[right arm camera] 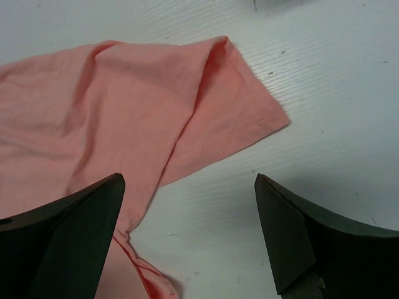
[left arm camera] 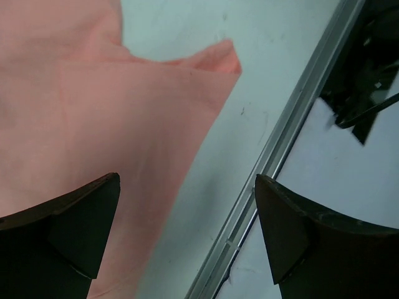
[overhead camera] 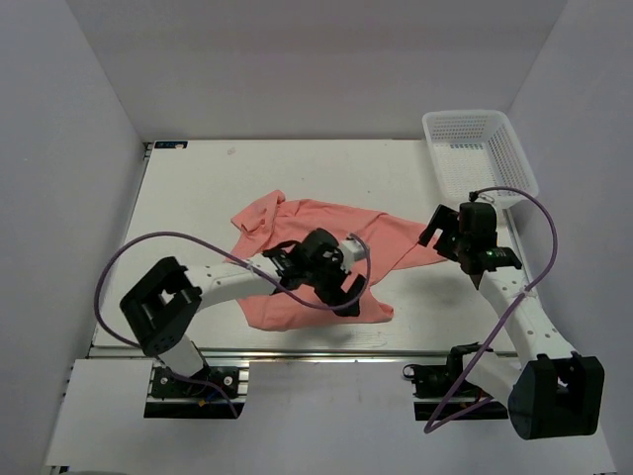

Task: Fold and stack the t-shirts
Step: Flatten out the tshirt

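Observation:
One salmon-pink t-shirt (overhead camera: 316, 223) lies crumpled and partly spread on the white table. My left gripper (overhead camera: 351, 297) hovers over the shirt's near right corner by the table's front edge. In the left wrist view the left gripper (left arm camera: 187, 230) is open and empty, with the shirt's edge (left arm camera: 93, 112) under the left finger. My right gripper (overhead camera: 440, 236) is at the shirt's right sleeve. In the right wrist view the right gripper (right arm camera: 187, 230) is open and empty above bare table, and the sleeve (right arm camera: 237, 106) lies just ahead of it.
A white plastic mesh basket (overhead camera: 519, 158) stands at the back right corner. The table's metal front rail (left arm camera: 280, 149) runs close beside the left gripper. White walls enclose the table on three sides.

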Available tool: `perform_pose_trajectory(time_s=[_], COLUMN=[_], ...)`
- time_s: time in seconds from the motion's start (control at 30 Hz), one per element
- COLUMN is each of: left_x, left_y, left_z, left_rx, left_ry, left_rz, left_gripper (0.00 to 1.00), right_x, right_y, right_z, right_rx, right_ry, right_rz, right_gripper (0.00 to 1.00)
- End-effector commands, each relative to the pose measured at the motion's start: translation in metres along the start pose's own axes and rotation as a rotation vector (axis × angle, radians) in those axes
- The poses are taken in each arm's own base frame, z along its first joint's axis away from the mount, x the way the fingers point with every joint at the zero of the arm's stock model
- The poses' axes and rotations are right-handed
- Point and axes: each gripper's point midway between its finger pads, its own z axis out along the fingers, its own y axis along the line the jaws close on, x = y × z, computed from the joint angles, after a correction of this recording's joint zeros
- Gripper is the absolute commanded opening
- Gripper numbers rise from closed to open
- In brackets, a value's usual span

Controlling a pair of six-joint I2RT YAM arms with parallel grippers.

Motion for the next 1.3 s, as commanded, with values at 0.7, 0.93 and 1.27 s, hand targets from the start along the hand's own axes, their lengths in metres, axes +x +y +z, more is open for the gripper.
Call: perform_pose_trajectory(time_s=[0.7, 0.93, 1.27], left_x=[0.038, -0.011, -0.054], left_y=[0.024, 0.042, 0.025], left_z=[0.076, 0.03, -0.064], left_rx=[-0.482, -0.689, -0.703], left_ry=[0.151, -0.036, -0.376], left_rz=[0.206, 0.08, 0.037], left_gripper=[0.36, 0.0, 0.0], right_x=[0.013, 0.016, 0.01], right_y=[0.013, 0.009, 0.033], right_z=[-0.007, -0.012, 0.009], right_rx=[-0.07, -0.099, -0.219], right_ry=[0.099, 0.052, 0.012], right_rz=[-0.016, -0.062, -0.063], right_gripper=[0.9, 0.9, 0.9])
